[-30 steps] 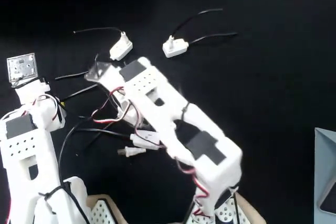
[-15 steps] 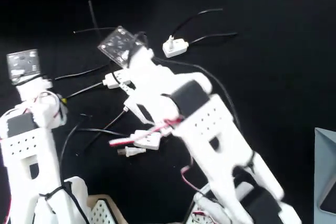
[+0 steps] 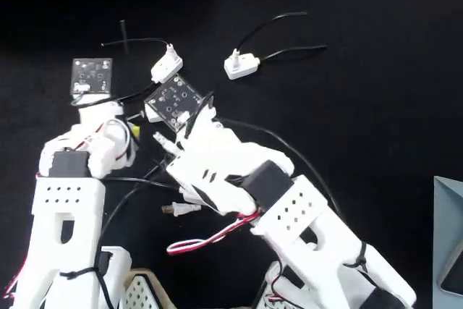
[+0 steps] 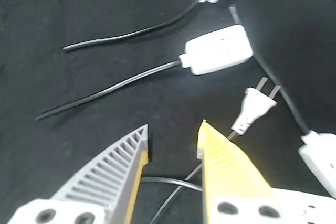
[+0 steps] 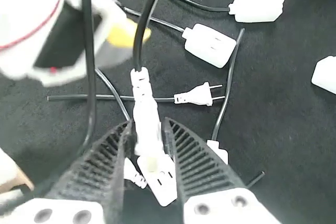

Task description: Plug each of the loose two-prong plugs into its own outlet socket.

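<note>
Pinched tight in the black ribbed fingers of the right gripper: a white two-prong plug, black cable trailing off beyond the fingertips. Held lengthwise between the pads, probably to keep the prongs square to the white outlet socket lying on the table well below the raised plug, not touching it. At the left gripper, grey and yellow fingers spread apart with nothing between them, low over the black tabletop. Just beside the yellow fingertip, outside the gap rather than within it, a second two-prong plug, loose, prongs pointing away from the fingers. Farther past the tips, a second outlet socket on its own cord, possibly the intended partner. Judged as a plug held up in the air on the right and a pickup being lined up on the left, with a sideways shift needed to bring the loose plug inside the gap.
</note>
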Controlling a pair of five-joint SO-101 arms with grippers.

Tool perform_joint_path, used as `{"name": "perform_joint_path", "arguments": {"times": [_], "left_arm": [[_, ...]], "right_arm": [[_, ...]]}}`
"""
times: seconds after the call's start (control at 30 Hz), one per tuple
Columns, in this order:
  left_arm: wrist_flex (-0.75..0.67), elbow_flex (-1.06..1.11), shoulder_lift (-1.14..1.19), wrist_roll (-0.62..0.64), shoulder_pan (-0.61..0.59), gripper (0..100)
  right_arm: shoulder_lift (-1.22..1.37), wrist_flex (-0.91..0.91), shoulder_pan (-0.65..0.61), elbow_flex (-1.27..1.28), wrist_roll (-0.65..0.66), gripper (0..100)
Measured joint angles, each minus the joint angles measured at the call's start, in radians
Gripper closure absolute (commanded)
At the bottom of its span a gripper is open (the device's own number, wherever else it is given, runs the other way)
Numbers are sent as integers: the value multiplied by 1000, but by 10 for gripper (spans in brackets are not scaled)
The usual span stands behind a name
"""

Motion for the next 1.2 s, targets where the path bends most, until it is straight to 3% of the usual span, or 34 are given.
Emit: {"name": "perform_joint_path", "arguments": {"times": [0.37, 0.57, 0.97, 1.2], "left_arm": [[0, 0, 0, 0, 158, 841], [0, 2, -21, 0, 173, 841], [9, 71, -342, 0, 230, 840], [3, 97, -388, 0, 227, 840]], "right_arm": [[-5, -8, -3, 28, -5, 986], [-14, -11, -2, 48, -6, 986], [-15, -11, -3, 83, -6, 986], [-15, -11, -3, 83, -6, 986]]}}
